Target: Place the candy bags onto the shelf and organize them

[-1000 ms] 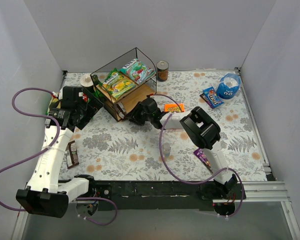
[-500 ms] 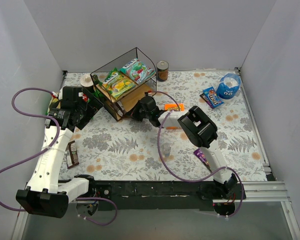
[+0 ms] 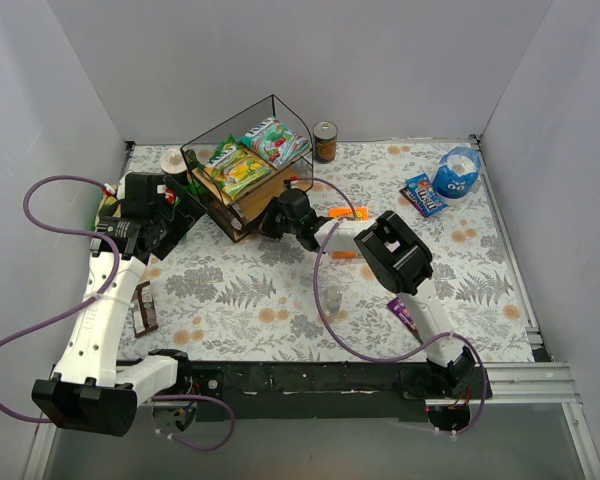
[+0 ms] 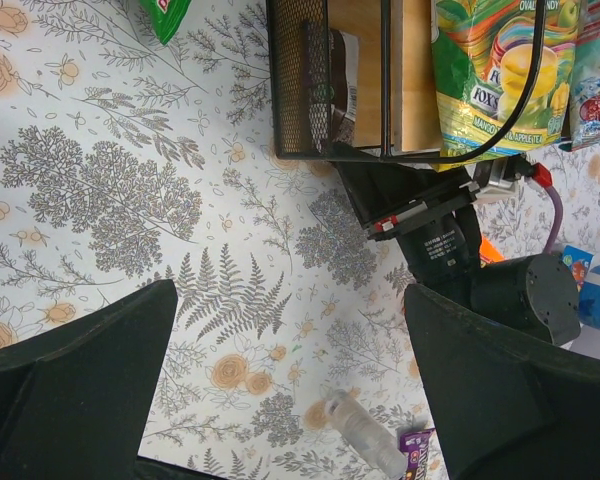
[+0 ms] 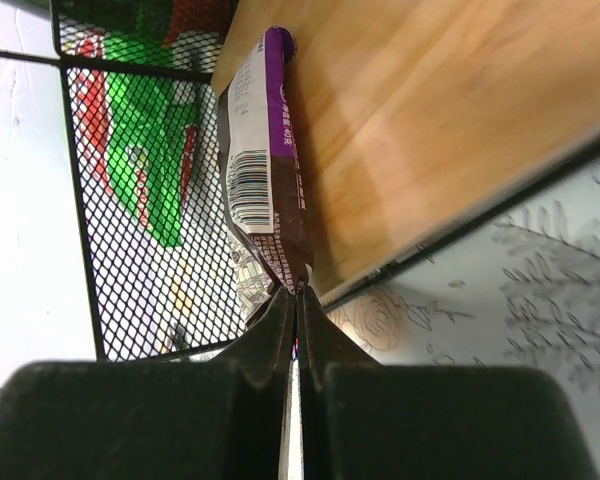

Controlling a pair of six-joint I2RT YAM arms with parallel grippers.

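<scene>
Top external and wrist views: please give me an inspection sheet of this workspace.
Surface: floral tablecloth.
Job's things: green-yellow bag and teal-white bag on the shelf top; purple-and-brown wrapper in lower tier; small blue pack, purple wrapper, dark brown wrapper on cloth.
Clutter: can, orange box, blue pouch with eyes.
Grippers: left gripper open; right gripper shut on purple-and-brown wrapper.
Cables: purple cables loop beside both arms.
Surroundings: plain grey walls.
</scene>
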